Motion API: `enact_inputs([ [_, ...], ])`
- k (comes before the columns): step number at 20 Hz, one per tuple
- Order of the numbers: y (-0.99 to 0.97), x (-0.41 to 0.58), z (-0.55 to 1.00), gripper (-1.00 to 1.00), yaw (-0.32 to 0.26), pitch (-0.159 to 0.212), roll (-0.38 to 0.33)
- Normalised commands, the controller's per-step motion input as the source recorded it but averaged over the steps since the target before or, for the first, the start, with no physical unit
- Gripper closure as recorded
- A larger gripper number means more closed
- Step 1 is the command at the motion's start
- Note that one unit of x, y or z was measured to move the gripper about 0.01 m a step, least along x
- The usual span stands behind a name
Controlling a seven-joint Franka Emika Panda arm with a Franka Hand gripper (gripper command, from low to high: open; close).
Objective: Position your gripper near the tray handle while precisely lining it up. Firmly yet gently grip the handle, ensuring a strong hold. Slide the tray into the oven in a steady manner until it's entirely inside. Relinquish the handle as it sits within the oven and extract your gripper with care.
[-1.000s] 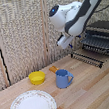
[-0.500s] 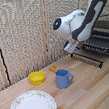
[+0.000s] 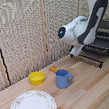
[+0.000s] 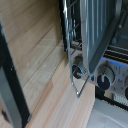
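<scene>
Hand (image 3: 74, 51) sits near the tray handle (image 3: 85, 59); I cannot tell how open it is. Tray (image 3: 97, 47) projects from the oven (image 3: 108, 38), over the desk (image 3: 91, 87). Gripping, sliding in and release remain.

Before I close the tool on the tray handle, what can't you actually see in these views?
- Tool: exterior view, fingers hidden by its own white body, so opening unclear.
- Tray handle: wrist view blurred; contact with the tool can't be judged.
- Oven: exterior view, cut off by the right edge and covered by the arm.
- Tray: how far it sits inside is hidden.
</scene>
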Motion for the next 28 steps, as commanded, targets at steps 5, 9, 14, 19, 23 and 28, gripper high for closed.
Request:
enact_inputs([
  [5, -0.46, 0.005, -0.14, -1.0, 0.068, 0.01, -0.094],
  [9, -0.4, 0.055, -0.16, -1.0, 0.042, 0.0, -0.153],
  [14, -0.28, 0.077, -0.13, -1.0, 0.021, 0.001, -0.103],
  [19, -0.02, 0.075, -0.14, 1.0, 0.009, 0.015, -0.074],
  [23, -0.09, 0.057, -0.14, 1.0, 0.016, 0.01, -0.048],
  [28, -0.1, 0.053, -0.13, 1.0, 0.021, 0.011, -0.044],
])
